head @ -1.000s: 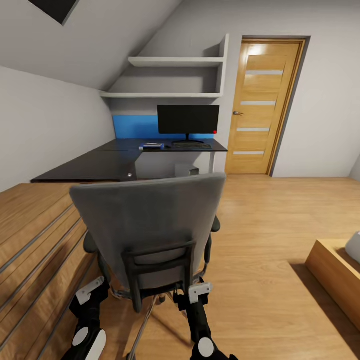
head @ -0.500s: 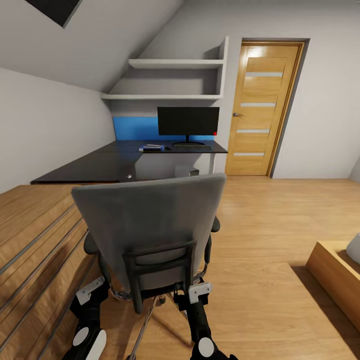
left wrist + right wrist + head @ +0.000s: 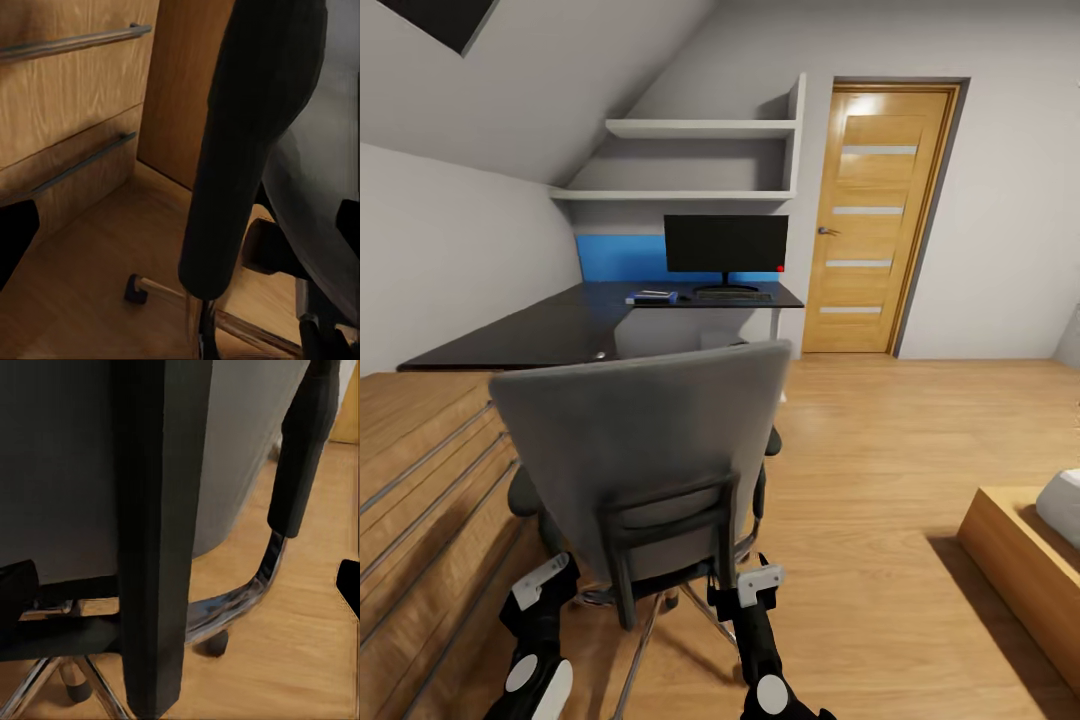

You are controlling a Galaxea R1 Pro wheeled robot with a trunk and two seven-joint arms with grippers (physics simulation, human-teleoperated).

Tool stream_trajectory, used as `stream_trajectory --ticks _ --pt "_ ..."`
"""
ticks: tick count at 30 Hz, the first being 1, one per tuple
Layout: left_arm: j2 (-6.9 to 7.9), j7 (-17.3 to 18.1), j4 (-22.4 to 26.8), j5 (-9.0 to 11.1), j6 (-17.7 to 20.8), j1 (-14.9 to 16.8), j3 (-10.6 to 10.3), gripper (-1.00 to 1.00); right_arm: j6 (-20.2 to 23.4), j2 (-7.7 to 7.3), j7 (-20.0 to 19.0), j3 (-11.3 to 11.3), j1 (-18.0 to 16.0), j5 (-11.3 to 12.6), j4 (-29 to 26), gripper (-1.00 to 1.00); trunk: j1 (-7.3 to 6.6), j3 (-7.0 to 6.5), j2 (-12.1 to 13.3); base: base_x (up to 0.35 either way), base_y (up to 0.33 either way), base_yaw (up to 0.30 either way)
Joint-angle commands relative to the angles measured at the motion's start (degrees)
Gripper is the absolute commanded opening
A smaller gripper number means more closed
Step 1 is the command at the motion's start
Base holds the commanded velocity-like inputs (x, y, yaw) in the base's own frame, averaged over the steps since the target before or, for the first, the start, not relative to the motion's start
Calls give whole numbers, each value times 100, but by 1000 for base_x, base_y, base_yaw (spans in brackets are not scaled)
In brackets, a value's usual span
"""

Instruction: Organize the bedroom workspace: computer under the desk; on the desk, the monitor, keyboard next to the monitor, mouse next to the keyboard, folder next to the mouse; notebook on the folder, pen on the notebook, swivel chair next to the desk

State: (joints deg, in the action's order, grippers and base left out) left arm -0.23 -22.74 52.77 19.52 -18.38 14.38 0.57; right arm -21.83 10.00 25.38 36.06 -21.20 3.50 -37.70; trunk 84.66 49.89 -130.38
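Where monitor [image 3: 726, 243] stands, desk [image 3: 560, 325], swivel chair [image 3: 640, 460] near

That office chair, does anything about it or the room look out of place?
The swivel chair stands out on the open floor, well short of the desk, its back turned to the robot. The monitor stands upright on the desk; nothing looks spilled or damaged.

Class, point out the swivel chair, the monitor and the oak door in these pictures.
swivel chair [image 3: 645, 440], head view, on its grey backrest.
monitor [image 3: 725, 243], head view, on the black screen.
oak door [image 3: 870, 215], head view, on the door panel.
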Motion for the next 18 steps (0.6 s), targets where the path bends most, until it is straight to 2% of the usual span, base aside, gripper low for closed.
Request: stream_trajectory --ticks 1,10,14,18 --pt "-3 23 5 16 -20 3 -4 100 -32 0 28 24 -7 37 8 100 -1 5 -2 7 -292 0" --pt "-3 24 5 16 -25 3 -53 100 -32 0 28 16 -7 37 9 100 -1 5 -2 1 -266 0" --pt "-3 24 5 16 -25 3 -62 100 -32 0 28 16 -7 37 9 100 -1 5 -2 -42 -57 0" --pt "-3 23 5 16 -25 3 -65 100 -30 0 28 16 -7 35 9 100 -1 5 -2 -184 94 0"
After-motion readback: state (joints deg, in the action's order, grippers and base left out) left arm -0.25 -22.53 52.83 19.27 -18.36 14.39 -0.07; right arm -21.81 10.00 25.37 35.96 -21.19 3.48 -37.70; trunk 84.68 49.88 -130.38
